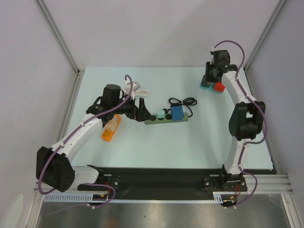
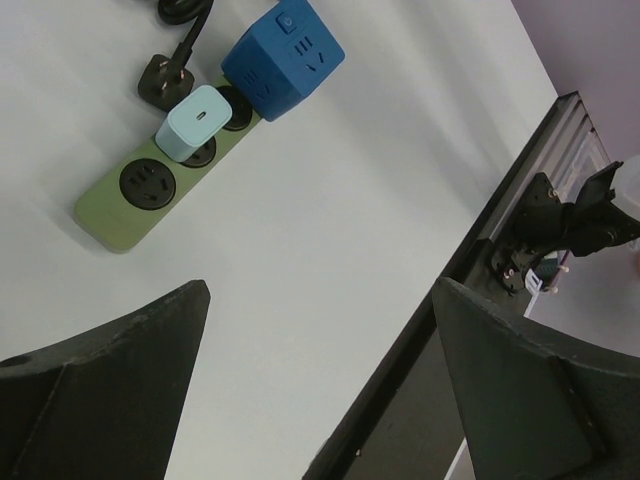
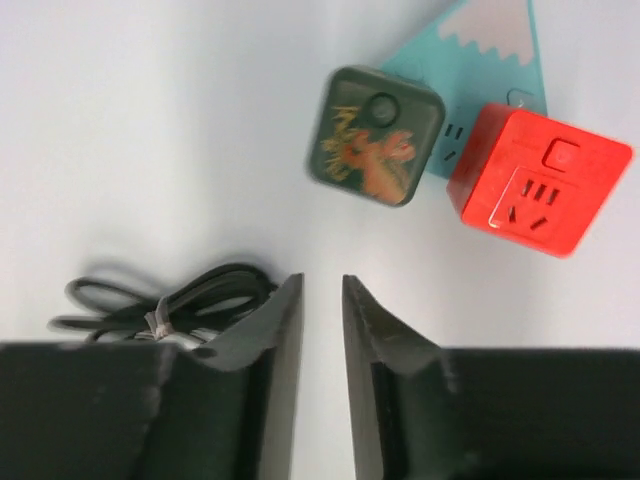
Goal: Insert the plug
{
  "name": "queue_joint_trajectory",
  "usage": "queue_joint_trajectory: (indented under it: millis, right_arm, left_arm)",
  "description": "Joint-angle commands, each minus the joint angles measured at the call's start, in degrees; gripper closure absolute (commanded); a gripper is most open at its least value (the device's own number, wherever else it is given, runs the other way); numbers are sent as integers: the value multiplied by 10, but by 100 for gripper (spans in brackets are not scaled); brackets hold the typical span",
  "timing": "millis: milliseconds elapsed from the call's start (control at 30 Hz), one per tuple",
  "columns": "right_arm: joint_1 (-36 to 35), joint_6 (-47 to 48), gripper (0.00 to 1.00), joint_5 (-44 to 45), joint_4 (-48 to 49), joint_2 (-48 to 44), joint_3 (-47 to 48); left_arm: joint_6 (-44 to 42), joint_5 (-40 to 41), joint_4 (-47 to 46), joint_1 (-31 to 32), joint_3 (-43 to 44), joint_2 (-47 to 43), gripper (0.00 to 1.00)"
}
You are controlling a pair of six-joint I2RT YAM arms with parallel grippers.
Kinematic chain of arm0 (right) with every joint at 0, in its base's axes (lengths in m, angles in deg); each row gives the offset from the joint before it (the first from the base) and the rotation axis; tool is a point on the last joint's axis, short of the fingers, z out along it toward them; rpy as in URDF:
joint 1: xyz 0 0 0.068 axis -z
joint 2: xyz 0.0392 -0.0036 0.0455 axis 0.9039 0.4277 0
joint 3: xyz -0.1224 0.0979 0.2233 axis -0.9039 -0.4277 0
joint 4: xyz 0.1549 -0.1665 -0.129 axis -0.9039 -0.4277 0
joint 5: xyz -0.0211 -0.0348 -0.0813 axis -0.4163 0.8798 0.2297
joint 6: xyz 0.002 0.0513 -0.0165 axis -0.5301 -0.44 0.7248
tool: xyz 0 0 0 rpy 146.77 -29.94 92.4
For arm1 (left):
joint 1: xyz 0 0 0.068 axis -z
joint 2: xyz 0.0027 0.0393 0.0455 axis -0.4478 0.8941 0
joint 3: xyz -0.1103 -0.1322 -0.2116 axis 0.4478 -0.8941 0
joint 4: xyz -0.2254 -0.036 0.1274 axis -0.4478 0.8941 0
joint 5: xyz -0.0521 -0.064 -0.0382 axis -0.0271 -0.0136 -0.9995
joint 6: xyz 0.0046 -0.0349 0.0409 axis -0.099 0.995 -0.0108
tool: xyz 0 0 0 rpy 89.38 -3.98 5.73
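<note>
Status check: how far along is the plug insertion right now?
Done: the pale blue charger and blue cube already sit in the green power strip. In hand: nothing. The left tool hangs open short of the strip's free end socket; the right tool is empty near the red cube. Left: grasping a plug and seating it; which plug is unclear.

The white-shelled left arm point(image 1: 87, 129) at lower left and white-shelled right arm point(image 1: 236, 88) at right had bulky black joint housings point(image 1: 246, 121), trailing purple cables point(image 1: 232, 43) and matte black wedge-shaped fingers point(image 2: 110, 390).
</note>
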Motion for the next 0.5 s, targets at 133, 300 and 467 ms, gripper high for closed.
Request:
queue_joint_trajectory:
  millis: [133, 300, 467]
  right_arm:
    - [-63, -92, 27, -95, 15, -275, -160]
    - [-121, -163, 0, -141, 34, -421, -228]
    - [-128, -226, 0, -143, 34, -535, -303]
  left_arm:
    - [6, 0, 13, -3, 99, -37, 0]
    - [21, 10, 2, -3, 135, -94, 0]
    - [18, 18, 4, -3, 130, -178, 0]
